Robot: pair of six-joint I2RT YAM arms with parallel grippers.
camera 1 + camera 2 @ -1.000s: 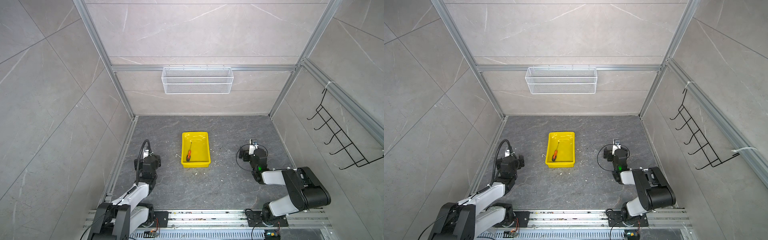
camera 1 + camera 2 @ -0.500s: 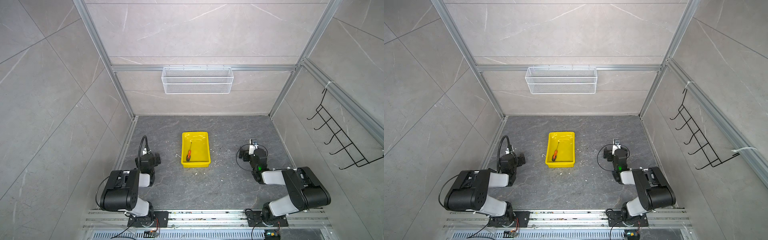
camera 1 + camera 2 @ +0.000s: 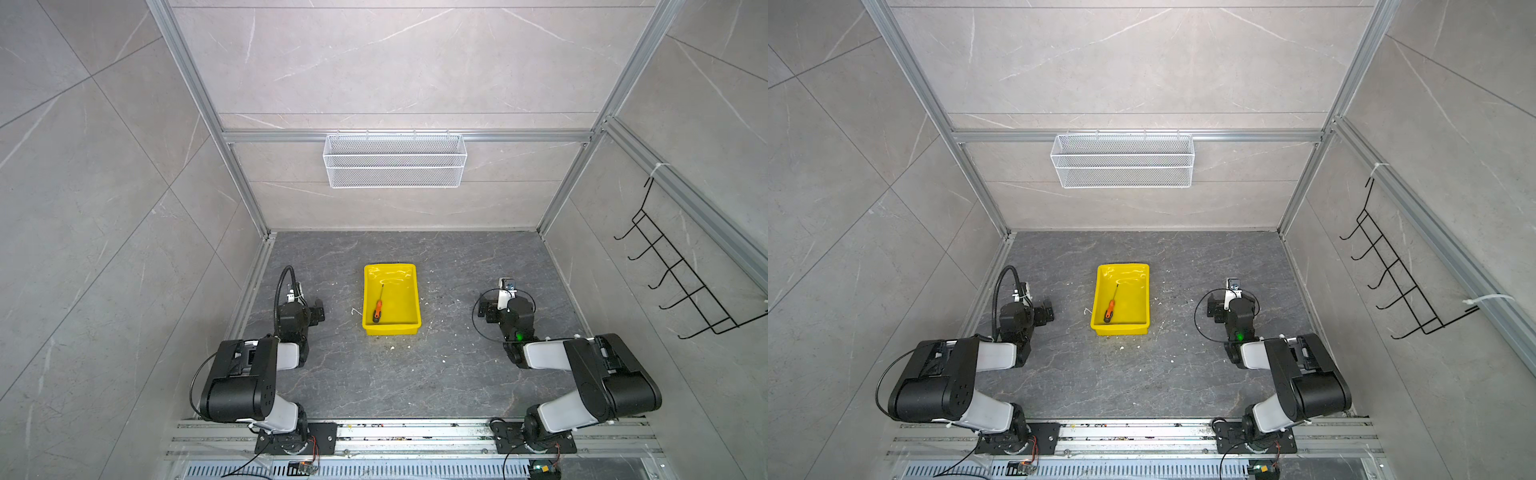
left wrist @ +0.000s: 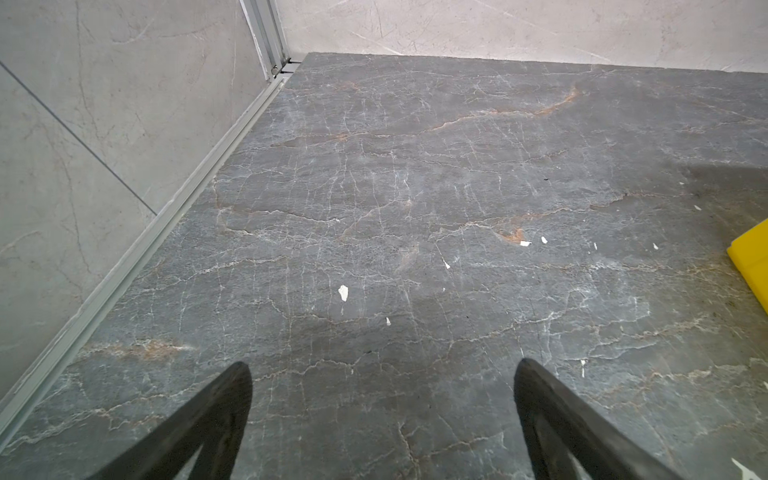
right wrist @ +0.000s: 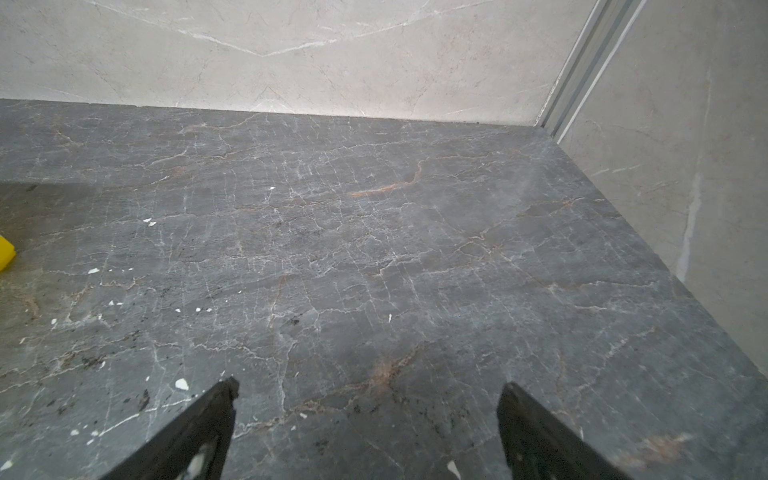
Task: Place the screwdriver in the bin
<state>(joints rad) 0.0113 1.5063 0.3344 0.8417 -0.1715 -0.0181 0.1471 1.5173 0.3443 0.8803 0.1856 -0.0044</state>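
Observation:
The screwdriver (image 3: 377, 309) (image 3: 1110, 309), with its orange handle and thin dark shaft, lies loose inside the yellow bin (image 3: 390, 330) (image 3: 1120, 330) at mid-floor, handle toward the front. My left gripper (image 3: 305, 308) (image 3: 1036, 313) (image 4: 382, 372) hovers low over the floor left of the bin, open and empty. My right gripper (image 3: 496, 308) (image 3: 1223, 308) (image 5: 368, 386) sits right of the bin, also open with only bare floor between its fingers. A corner of the bin (image 4: 752, 266) (image 5: 5, 251) shows at the edge of each wrist view.
A white wire basket (image 3: 395, 162) hangs on the back wall. A black hook rack (image 3: 681, 282) is fixed to the right wall. White flecks (image 4: 343, 292) dot the dark stone floor. Aluminium rails (image 3: 415, 432) run along the front edge.
The left arm has folded back, its elbow rising over its base, while its gripper stays near the same spot. The right arm, screwdriver and bin have not moved.

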